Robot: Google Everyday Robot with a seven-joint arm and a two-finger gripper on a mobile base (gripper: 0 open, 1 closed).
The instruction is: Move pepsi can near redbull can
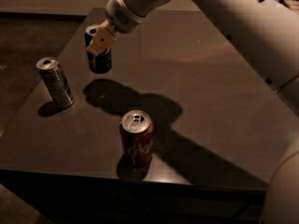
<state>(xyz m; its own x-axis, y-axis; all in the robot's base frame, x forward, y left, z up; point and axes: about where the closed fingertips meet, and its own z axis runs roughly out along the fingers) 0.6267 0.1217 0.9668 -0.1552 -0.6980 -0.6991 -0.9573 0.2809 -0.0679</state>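
Observation:
The pepsi can, dark blue with a silver top, hangs a little above the dark table at the back left; its shadow lies below it on the tabletop. My gripper is shut on the can's upper part, and one tan finger shows across its front. The redbull can, slim and silver-grey, stands upright near the table's left edge, to the front left of the pepsi can and apart from it.
A red-brown cola can stands upright near the table's front edge. My large white arm reaches in from the upper right. The floor drops away beyond the table's left and front edges.

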